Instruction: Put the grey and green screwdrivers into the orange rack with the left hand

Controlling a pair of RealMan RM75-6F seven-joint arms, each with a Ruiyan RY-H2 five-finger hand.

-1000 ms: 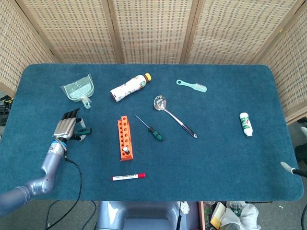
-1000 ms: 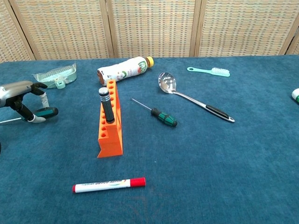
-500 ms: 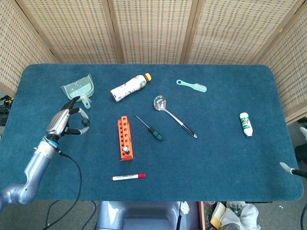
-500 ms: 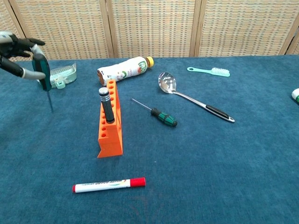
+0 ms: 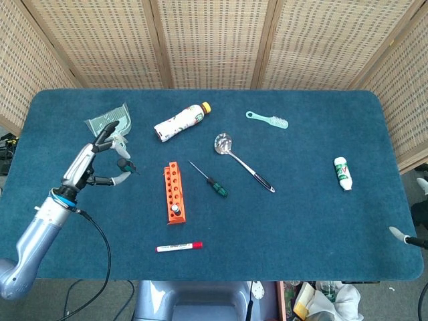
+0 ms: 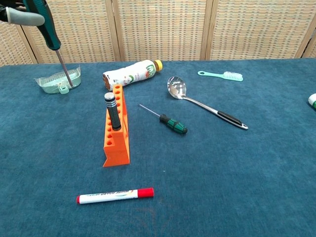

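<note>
My left hand (image 5: 99,159) is raised above the table's left side and holds a green-handled screwdriver (image 6: 48,30), tip pointing down. In the chest view the left hand (image 6: 19,14) is cut off at the top left corner. The orange rack (image 5: 174,192) (image 6: 116,129) stands right of the hand, apart from it. A grey screwdriver (image 6: 111,111) stands upright in one of the rack's near holes. A second green screwdriver (image 5: 212,182) (image 6: 171,122) lies flat on the cloth right of the rack. Only a pale sliver of the right hand (image 5: 399,233) shows at the right edge.
A clear green dustpan (image 5: 110,124) lies behind the left hand. A bottle (image 5: 180,121), a spoon (image 5: 241,159) and a mint toothbrush (image 5: 267,120) lie further back. A red-capped marker (image 5: 179,247) lies near the front edge, a white tube (image 5: 343,172) at the right.
My left hand lifted the green screwdriver off the cloth, turned it tip-down and carried it upward and slightly toward the rack. The other objects stayed put.
</note>
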